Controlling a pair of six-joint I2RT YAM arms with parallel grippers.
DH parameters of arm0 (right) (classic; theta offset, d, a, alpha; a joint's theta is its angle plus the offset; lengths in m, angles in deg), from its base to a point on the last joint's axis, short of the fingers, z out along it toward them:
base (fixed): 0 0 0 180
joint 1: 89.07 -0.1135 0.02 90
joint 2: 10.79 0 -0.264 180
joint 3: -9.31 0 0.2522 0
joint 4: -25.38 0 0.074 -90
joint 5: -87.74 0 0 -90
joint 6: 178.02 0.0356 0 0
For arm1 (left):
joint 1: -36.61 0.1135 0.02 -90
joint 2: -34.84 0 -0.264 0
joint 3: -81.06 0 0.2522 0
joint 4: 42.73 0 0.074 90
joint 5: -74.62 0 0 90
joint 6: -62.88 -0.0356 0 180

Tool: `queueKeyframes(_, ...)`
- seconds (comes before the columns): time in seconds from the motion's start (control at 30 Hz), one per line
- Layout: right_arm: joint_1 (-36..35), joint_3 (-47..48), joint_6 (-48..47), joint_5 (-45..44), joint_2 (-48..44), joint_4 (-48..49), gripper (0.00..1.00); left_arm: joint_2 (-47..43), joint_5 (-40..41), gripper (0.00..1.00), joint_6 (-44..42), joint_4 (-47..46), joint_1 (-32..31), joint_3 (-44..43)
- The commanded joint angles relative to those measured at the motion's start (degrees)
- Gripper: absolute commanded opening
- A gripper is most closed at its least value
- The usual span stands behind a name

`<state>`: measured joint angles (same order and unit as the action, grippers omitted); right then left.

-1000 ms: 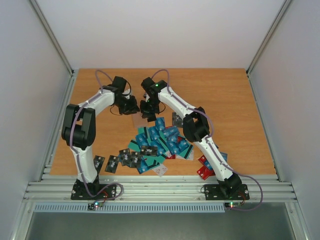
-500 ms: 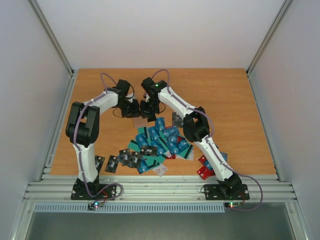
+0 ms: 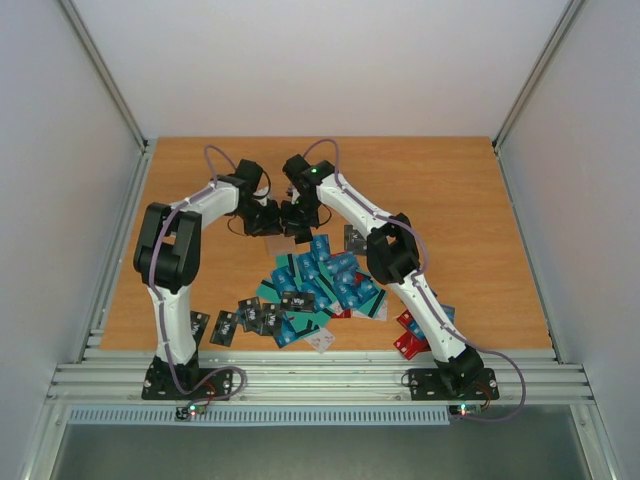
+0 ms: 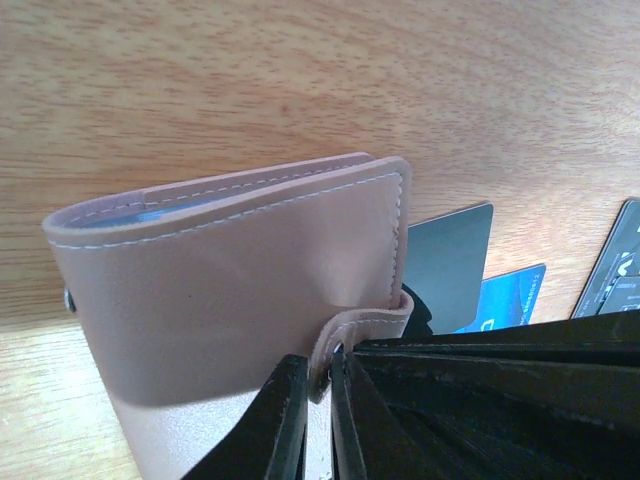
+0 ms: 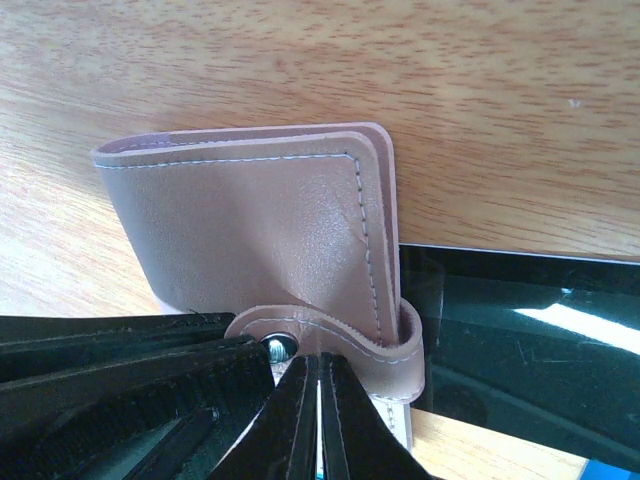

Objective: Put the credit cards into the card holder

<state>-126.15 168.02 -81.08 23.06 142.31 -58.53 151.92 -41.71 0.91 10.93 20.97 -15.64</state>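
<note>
The card holder (image 3: 280, 226), a taupe stitched sleeve, is held between my two grippers at the back middle of the table. In the left wrist view the card holder (image 4: 240, 290) lies flat, with blue showing inside its top slot. My left gripper (image 4: 318, 378) is pinched on the tip of its snap strap. My right gripper (image 5: 318, 385) is shut on the looped strap, beside its metal snap (image 5: 278, 347). The credit cards (image 3: 325, 280) lie heaped, mostly blue and teal, in front of both grippers.
Black cards (image 3: 250, 316) lie in a row near the front left, and red cards (image 3: 410, 340) lie by the right arm's base. A black card (image 4: 450, 260) and a blue one (image 4: 505, 300) lie right beside the holder. Metal rails edge the table.
My left gripper has come down to the card holder, and its jaws have narrowed onto the strap. The right gripper has stayed in place, shut.
</note>
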Motion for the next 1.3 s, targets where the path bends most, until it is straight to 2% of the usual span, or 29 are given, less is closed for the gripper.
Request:
queueKeyframes(0.0, -1.6, -3.2, -0.6, -1.5, 3.3, -5.8, 0.04, 1.7, 1.5, 0.12, -0.9, -0.2, -0.5, -2.1)
queueKeyframes(0.17, -1.6, -3.2, -0.7, -1.3, 3.3, -5.8, 0.04, 1.7, 2.3, 0.17, -1.6, 0.2, -0.6, -2.9)
queueKeyframes(0.5, -1.4, -3.3, -0.9, -1.4, 3.3, -5.9, 0.04, 2.4, 1.8, 0.04, -1.8, 0.2, -1.1, -2.9)
queueKeyframes(1.0, -0.4, -3.3, -0.2, -0.7, 1.5, -4.9, 0.04, 2.9, 1.2, 0.02, -2.6, 1.0, -1.7, -2.3)
queueKeyframes(1.27, 1.3, -6.1, 1.7, 3.7, -2.2, 0.2, 0.05, 2.4, 1.6, 0.00, -3.0, 0.8, -1.7, -0.5)
